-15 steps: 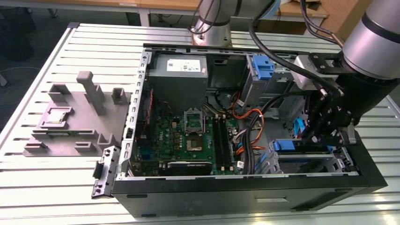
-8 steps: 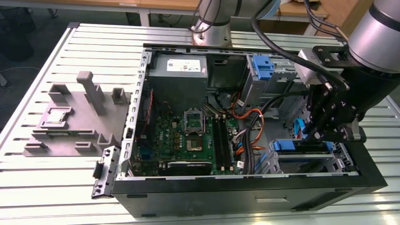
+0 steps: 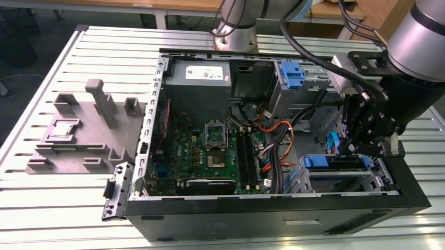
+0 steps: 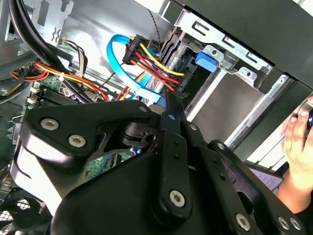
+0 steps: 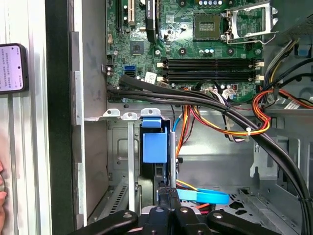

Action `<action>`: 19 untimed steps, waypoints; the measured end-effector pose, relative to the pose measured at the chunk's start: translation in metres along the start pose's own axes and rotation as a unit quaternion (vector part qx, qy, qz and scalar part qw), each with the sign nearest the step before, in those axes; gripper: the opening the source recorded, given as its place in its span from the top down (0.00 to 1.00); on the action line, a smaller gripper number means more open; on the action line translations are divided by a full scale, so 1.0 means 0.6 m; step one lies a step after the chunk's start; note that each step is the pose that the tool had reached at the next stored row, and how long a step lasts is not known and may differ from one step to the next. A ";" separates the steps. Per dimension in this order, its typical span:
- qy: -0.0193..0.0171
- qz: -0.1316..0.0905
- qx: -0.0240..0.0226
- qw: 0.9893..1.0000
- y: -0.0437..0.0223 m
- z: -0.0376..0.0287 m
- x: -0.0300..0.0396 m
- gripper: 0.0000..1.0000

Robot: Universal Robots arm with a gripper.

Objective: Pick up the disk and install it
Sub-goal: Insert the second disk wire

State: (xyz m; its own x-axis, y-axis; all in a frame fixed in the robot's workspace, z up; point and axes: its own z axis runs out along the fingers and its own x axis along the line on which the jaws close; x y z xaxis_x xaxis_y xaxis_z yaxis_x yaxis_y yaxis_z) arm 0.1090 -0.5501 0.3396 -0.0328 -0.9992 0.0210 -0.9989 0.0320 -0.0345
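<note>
The disk [image 3: 326,162] stands on edge in the lower drive bay at the exterior view's right, inside the open computer case [image 3: 278,208]. Its blue carrier [image 5: 154,147] shows in the first wrist view, slotted between the bay's metal walls. My gripper [image 3: 358,152] hangs straight over that bay, fingers pressed together. In the first wrist view the gripper [image 5: 168,193] sits just behind the disk's rear edge. I cannot tell whether it touches the disk. In the second wrist view the gripper [image 4: 168,105] points into the bay, toward a blue tab [image 4: 205,61].
Orange, red and blue cables [image 5: 234,129] run close beside the bay. A tall blue latch [image 3: 292,75] stands at the case's back. A grey fixture [image 3: 83,135] with a small silver chip [image 3: 61,128] lies at the exterior view's left. A hand [image 4: 298,132] rests outside the case.
</note>
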 end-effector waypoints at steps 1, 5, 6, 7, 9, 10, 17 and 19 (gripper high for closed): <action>0.000 0.000 0.000 1.000 0.000 0.001 0.000 0.90; 0.000 0.000 0.000 1.000 -0.001 0.008 0.000 0.90; 0.000 0.000 0.000 1.000 -0.001 0.009 0.001 0.90; -0.001 0.000 0.000 1.000 -0.001 0.009 0.002 0.90; -0.004 0.000 0.000 1.000 -0.001 0.010 0.002 0.90; -0.005 0.000 0.000 1.000 -0.001 0.009 0.001 0.90; -0.006 0.000 -0.001 1.000 -0.002 -0.011 0.002 0.90; -0.006 0.000 -0.001 1.000 -0.002 -0.011 0.002 0.90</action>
State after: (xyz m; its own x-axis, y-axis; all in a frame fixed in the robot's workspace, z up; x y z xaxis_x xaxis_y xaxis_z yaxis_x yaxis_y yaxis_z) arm 0.1102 -0.5511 0.3463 -0.0328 -0.9994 0.0097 -0.9990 0.0325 -0.0316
